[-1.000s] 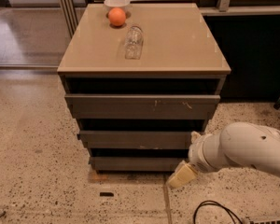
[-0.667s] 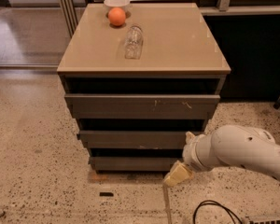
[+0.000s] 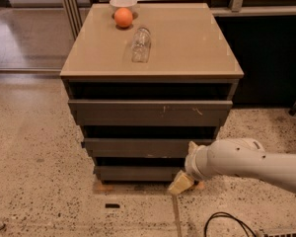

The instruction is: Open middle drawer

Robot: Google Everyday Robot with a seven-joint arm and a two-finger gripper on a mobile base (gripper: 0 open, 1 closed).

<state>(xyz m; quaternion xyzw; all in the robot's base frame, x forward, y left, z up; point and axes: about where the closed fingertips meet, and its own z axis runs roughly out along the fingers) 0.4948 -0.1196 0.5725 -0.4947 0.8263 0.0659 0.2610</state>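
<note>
The middle drawer (image 3: 138, 147) is a dark grey flat front with faint light scuffs on its lower edge, set between the larger top front (image 3: 148, 112) with white scratch marks and the narrow bottom front (image 3: 133, 173). It looks pushed in. My gripper (image 3: 181, 184) hangs at the end of the white arm (image 3: 246, 164), low by the floor at the cabinet's lower right, in front of the bottom drawer's right end and just below the middle drawer's right end. It touches no drawer that I can see.
On the tan cabinet top (image 3: 187, 48) lie a clear glass bottle (image 3: 141, 44) on its side, an orange (image 3: 123, 17) and a white bowl (image 3: 123, 3). Speckled floor all round; a black cable (image 3: 227, 221) lies at the front right; a dark wall stands to the right.
My arm and gripper have moved left and down, closer to the right end of the lower drawers. The drawers have not moved.
</note>
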